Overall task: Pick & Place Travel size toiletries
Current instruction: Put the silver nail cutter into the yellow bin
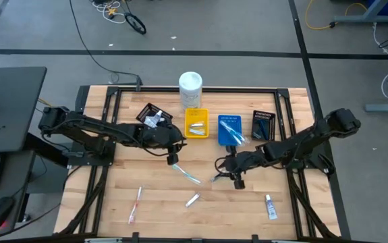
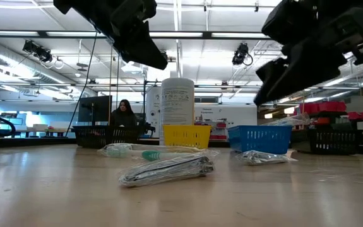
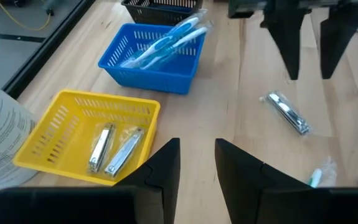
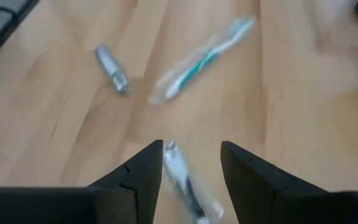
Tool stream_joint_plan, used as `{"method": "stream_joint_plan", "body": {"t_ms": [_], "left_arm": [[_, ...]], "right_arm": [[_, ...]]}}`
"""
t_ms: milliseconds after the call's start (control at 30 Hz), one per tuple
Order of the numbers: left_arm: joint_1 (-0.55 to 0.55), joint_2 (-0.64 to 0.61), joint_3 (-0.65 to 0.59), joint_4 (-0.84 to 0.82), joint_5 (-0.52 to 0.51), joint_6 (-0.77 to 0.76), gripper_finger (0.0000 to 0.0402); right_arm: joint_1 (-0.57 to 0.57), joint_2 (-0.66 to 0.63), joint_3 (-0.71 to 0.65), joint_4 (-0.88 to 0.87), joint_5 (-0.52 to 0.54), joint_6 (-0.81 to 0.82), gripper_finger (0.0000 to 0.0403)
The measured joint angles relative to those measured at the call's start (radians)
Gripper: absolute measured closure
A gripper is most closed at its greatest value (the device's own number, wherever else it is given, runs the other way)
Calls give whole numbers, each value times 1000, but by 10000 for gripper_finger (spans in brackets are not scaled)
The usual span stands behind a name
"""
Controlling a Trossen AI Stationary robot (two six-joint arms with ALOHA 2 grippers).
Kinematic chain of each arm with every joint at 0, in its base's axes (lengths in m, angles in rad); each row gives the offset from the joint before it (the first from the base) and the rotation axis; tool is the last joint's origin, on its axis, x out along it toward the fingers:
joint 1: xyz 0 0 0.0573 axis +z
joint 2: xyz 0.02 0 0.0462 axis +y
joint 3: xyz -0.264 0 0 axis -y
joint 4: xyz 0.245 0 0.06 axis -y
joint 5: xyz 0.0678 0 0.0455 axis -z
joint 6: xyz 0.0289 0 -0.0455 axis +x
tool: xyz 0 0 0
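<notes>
My left gripper [image 1: 173, 160] [image 3: 197, 143] hovers open over bare table near the yellow tray [image 1: 196, 133], which holds two wrapped nail clippers. My right gripper [image 1: 229, 174] [image 4: 191, 146] is open and hangs above a wrapped nail clipper lying flat on the table; its fingers are still well above the nail clipper. A wrapped light-blue toothbrush [image 1: 187, 174] [image 4: 203, 59] lies between the two grippers. Nearer the front edge lie another wrapped nail clipper, a pink toothbrush [image 1: 136, 202] and a white tube [image 1: 271, 206]. The blue tray [image 3: 135, 59] holds toothbrushes [image 3: 169, 40].
A tall white cylindrical container [image 1: 190, 88] stands at the far edge behind the yellow tray. Black trays sit at the far left [image 1: 153, 116] and far right [image 1: 263, 125]. A person [image 2: 124, 113] sits in the room beyond the table. Bare wood lies at the front left.
</notes>
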State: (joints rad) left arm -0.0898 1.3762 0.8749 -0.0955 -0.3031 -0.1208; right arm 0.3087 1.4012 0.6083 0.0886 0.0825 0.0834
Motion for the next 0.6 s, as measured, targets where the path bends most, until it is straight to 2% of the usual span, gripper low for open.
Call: {"method": "stream_joint_plan", "body": {"t_ms": [100,600], "left_arm": [[0,0,0,3,0,-23,292],[0,0,0,3,8,-50,294]], "right_arm": [[-2,34,0,-3,-14,41,231],[-8,225,0,42,-16,14,231]]}}
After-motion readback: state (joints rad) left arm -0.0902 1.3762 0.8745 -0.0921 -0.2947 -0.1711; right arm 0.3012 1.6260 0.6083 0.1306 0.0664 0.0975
